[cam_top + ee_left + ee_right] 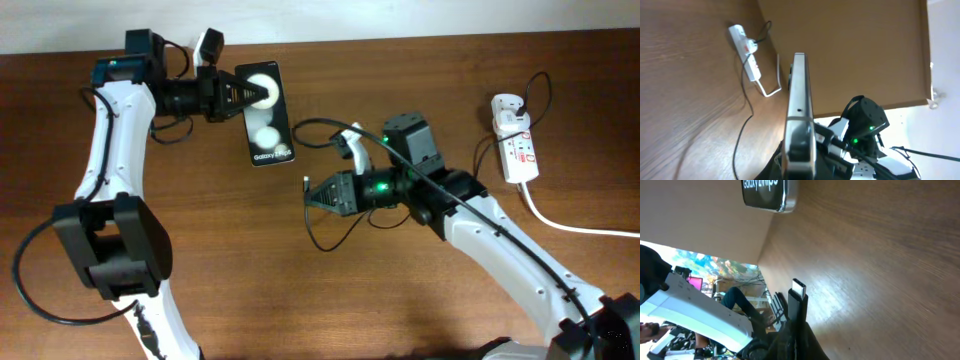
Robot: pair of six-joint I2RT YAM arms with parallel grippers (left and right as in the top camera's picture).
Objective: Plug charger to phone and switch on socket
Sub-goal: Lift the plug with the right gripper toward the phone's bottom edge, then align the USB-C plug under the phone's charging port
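The black phone (268, 122) with two white blobs and "Galaxy" lettering is held at its far end by my left gripper (243, 96), which is shut on it; in the left wrist view its edge (799, 100) runs straight away from the jaws. My right gripper (310, 195) is shut on the charger's black connector tip (798, 291), which points toward the phone's lettered end (769, 194) with a gap between them. The thin black charger cable (440, 180) runs back to the white plug head on the socket (516, 145) at the far right.
The socket's thick white cord (580, 227) trails off the right edge. A loop of the thin cable (325, 240) hangs below the right gripper. The socket also shows in the left wrist view (747, 57). The brown wooden table (330, 300) lies under everything.
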